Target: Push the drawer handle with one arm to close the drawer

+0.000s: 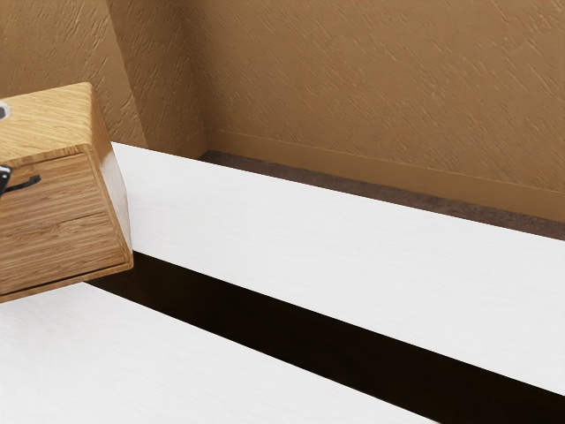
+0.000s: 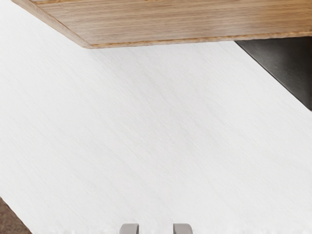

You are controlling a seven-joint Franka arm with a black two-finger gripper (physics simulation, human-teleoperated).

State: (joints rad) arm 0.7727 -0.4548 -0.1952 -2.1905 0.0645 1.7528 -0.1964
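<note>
"Where's the gripper?"

"In the exterior view, a small part of the black two-finger gripper shows at the left edge of the frame, right by the handle's near end. I can't tell whether they touch."

"And the handle?"

"The dark, slim, curved handle is at the left of the frame, on the upper part of the brown wood-grain drawer front. That front looks about level with the frame of the light-wood, round-edged cabinet; whether it's fully shut, I can't tell."

"What's around it?"

"The cabinet is on a white tabletop crossed by a long black band, which runs toward the lower right. Behind are a dark brown floor and, across the top, a rough tan wall."

"Now the wrist view?"

"The gripper is open: its two grey fingers stand apart, with white tabletop seen between them. Well apart from their tips is the cabinet's wooden lower edge. The black band begins beside that edge, and a bit of brown floor lies past the tabletop's border."
</note>
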